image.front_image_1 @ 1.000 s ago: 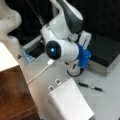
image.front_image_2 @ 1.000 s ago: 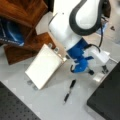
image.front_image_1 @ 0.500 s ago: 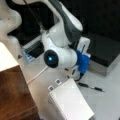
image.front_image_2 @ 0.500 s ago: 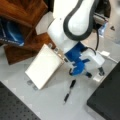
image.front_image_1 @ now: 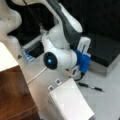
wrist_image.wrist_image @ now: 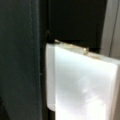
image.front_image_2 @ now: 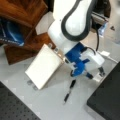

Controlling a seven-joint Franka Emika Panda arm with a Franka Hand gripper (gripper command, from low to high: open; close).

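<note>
Claw (image.front_image_2: 75, 75) hanging low over counter (image.front_image_2: 50, 102), just above pen (image.front_image_2: 69, 90), beside white notepad (image.front_image_2: 45, 66); it's standing fully open.

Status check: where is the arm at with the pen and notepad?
Done: nothing visibly; the pen lies flat on the table beside the notepad. In hand: the gripper sits low at the pen's upper end, contact unclear. Left: pen not lifted.
</note>
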